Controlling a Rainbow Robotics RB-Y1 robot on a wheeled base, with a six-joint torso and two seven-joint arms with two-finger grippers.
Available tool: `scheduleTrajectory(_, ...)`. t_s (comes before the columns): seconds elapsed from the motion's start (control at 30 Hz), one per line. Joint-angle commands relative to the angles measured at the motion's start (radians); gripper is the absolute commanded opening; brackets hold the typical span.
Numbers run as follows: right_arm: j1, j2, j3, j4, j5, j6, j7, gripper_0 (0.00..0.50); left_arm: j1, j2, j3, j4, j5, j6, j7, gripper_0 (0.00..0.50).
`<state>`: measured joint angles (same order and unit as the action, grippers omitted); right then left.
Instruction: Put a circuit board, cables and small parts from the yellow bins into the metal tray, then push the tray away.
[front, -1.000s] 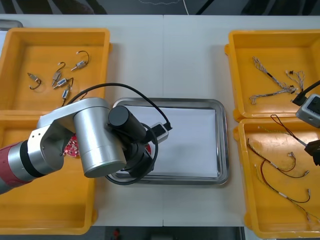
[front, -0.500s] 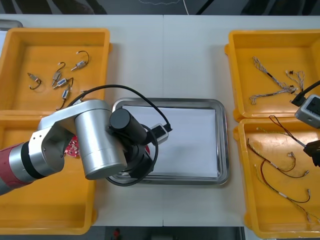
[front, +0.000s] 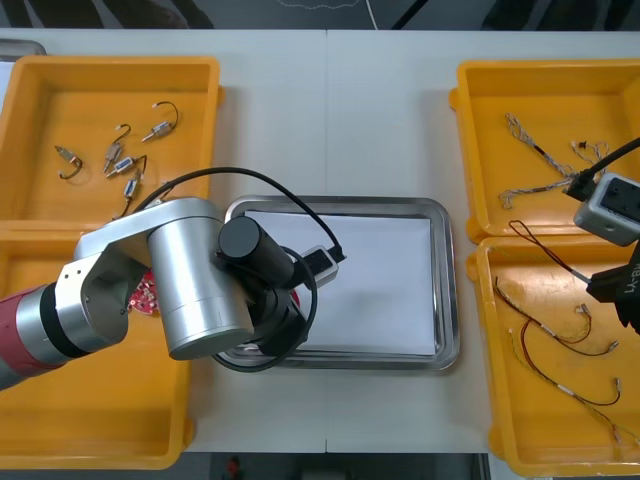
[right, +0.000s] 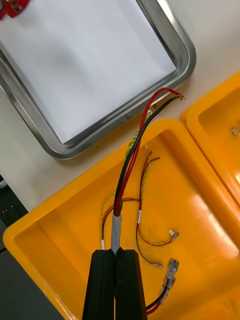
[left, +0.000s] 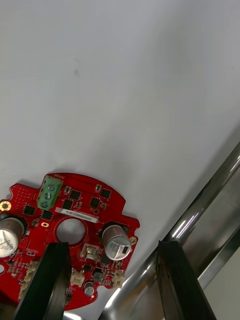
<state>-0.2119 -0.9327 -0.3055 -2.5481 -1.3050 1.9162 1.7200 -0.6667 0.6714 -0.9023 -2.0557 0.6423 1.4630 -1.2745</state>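
The right arm is what has changed. Over the last second the right gripper (front: 622, 292) has come in from the worktop's (front: 340, 120) right edge and risen a little, and the red and black cable (front: 550, 250) has come with it, its free end now swung up and over toward the near right bin's (front: 482, 340) inner wall. In the right wrist view the right gripper (right: 115, 252) is pinched tight on the cable's (right: 131, 155) grey sleeve, and the wires run straight out from the fingers toward the tray's (right: 177, 45) corner. So the pick looks done and the carry across to the tray is the step in hand. Other loose cables lie in the bin below.

The left arm has hardly moved. The left gripper (left: 112, 246) hangs low over the tray's near left corner with its fingers spread apart. The circuit board (left: 95, 205) lies flat on the tray's white inside, between those fingers and just beside the shiny rim, gripped by neither. That item appears delivered, and the left gripper only needs to lift clear.
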Motion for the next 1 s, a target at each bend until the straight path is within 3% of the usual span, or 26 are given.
scheduleTrajectory(0.03, -0.110, -0.037, 0.092, -0.023, -0.023, 0.004, -0.002, 0.000, -0.047, -0.033, 0.095, -0.083, 0.016, 0.086, 0.136, 0.500)
scheduleTrajectory(0.33, -0.267, -0.021, 0.307, -0.023, 0.023, 0.004, -0.002, 0.000, -0.045, -0.022, 0.249, -0.153, 0.111, 0.231, 0.129, 0.500)
scheduleTrajectory(0.7, -0.440, 0.078, 0.582, 0.011, 0.164, 0.004, -0.016, 0.000, -0.044, 0.033, 0.447, -0.215, 0.251, 0.389, 0.104, 0.500)
scheduleTrajectory(1.0, -0.508, 0.158, 0.749, 0.078, 0.283, -0.023, -0.016, 0.000, -0.041, 0.080, 0.600, -0.216, 0.353, 0.457, 0.023, 0.500)
